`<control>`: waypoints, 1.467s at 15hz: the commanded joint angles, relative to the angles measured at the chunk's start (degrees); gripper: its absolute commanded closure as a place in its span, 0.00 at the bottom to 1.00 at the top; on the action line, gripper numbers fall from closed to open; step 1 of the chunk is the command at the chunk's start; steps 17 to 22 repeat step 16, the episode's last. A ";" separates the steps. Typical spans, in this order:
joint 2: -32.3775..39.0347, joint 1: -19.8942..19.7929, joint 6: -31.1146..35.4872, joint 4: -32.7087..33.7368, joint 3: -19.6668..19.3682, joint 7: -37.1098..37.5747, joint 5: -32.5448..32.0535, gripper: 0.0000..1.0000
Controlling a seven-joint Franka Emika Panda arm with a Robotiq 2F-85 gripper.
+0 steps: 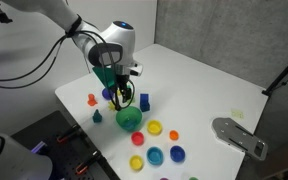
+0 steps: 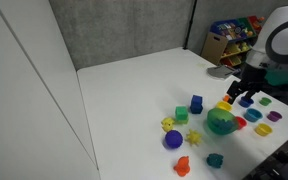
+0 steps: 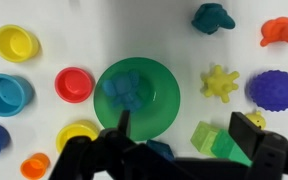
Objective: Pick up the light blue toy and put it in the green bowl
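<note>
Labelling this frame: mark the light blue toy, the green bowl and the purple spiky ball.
light blue toy (image 3: 124, 90), wrist view, middle of its knobbly body.
green bowl (image 3: 163, 100), wrist view, bare inner wall.
purple spiky ball (image 3: 276, 90), wrist view, its centre.

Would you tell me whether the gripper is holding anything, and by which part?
Nothing is held: the gripper is open above the green bowl, and the light blue toy lies inside it.
</note>
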 commanded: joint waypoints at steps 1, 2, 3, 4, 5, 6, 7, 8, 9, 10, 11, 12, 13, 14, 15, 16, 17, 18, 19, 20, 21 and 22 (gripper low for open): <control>-10.22 1.00 -9.14 -0.83 -0.66 7.59 -4.97 0.00; -12.59 0.76 -11.72 -0.46 -0.51 9.32 -6.41 0.00; -14.96 0.47 -14.27 -0.12 -0.36 10.42 -7.50 0.00; -17.20 0.10 -16.86 0.38 -0.30 11.27 -8.53 0.00; -19.16 -0.14 -19.21 0.85 -0.17 11.55 -9.64 0.00; -21.22 -0.40 -22.08 1.62 -0.24 10.78 -10.61 0.00; -22.83 -0.51 -24.68 2.41 -0.31 9.54 -11.37 0.00; -24.30 -0.45 -27.27 3.35 -0.68 7.58 -11.59 0.00; -25.59 -0.29 -29.15 4.04 -1.00 5.97 -11.62 0.00; -26.73 -0.10 -31.03 4.81 -1.42 4.34 -11.30 0.00; -27.65 -0.13 -32.39 5.36 -1.52 3.38 -11.56 0.00; -28.54 -0.12 -33.29 5.59 -1.61 2.44 -11.75 0.00; -29.36 -0.10 -34.23 5.67 -1.89 1.49 -11.60 0.00; -28.10 -0.11 -31.87 4.65 -1.29 3.74 -10.76 0.00; -28.67 -0.12 -32.13 4.68 -1.37 3.49 -10.75 0.00; -28.72 -0.10 -32.13 4.55 -1.36 3.50 -10.75 0.00; -28.72 -0.10 -32.13 4.55 -1.36 3.50 -10.75 0.00; -28.72 -0.10 -32.13 4.55 -1.36 3.50 -10.75 0.00; -28.72 -0.10 -32.13 4.55 -1.36 3.50 -10.75 0.00; -28.72 -0.10 -32.13 4.55 -1.36 3.50 -10.75 0.00; -28.72 -0.10 -32.13 4.55 -1.36 3.50 -10.75 0.00; -28.72 -0.10 -32.13 4.55 -1.36 3.50 -10.75 0.00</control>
